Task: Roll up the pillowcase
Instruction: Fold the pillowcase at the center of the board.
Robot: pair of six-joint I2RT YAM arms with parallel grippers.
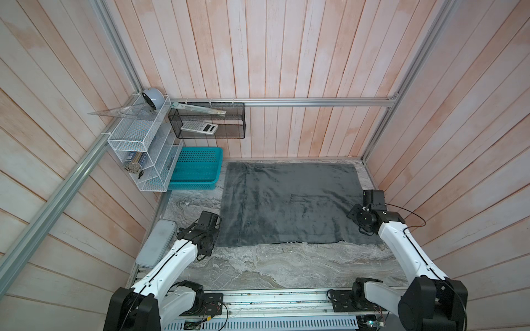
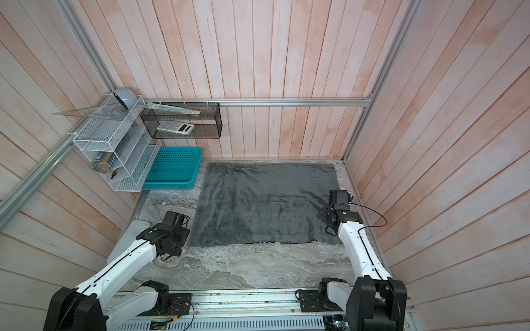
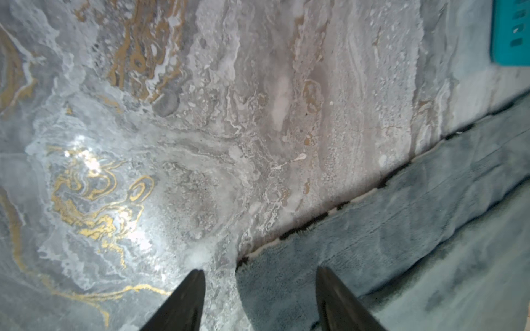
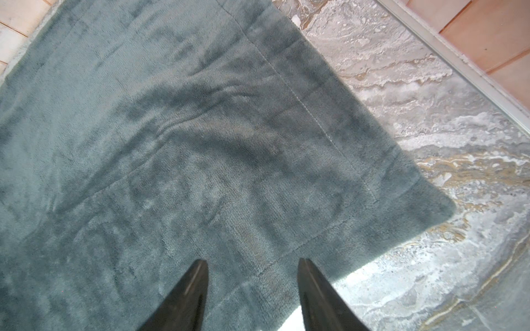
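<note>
Pillowcase [image 1: 289, 203]: lies spread flat on the table, grey plush face up, and fills the far right part of it. Its far edge runs close to the back wall. It is not rolled at all.
Pillowcase edge: a thin black-and-white strip peeks out from under the near hem [image 1: 286, 243]. The same trim shows along the edge in the left wrist view [image 3: 401, 243].
Seams: stitched lines run parallel to the left and near edges, a little way in.
Left gripper [image 3: 259, 270]: jaws stand apart with nothing between them. It is at the pillowcase's near left corner, with one finger [image 3: 186, 301] over bare table and the other over the cloth. I cannot tell whether they touch down.
Right gripper [image 4: 253, 261]: jaws are likewise apart and hold nothing. It is over the right side of the pillowcase [image 4: 172, 143], close to a corner and just inside the hem. I cannot tell whether it touches.
Table [image 1: 272, 266]: marbled grey with gold veins, bare along the near side.
Basket [image 1: 198, 169]: teal, at the far left, just beside the pillowcase's far left corner.
Rack [image 1: 143, 149]: white wire, on the left wall above the basket.
Shelf [image 1: 209, 120]: black mesh on the back wall, with a calculator [image 1: 200, 127] in it.
Case [image 1: 156, 243]: flat and grey, at the table's left edge beside the left arm.
</note>
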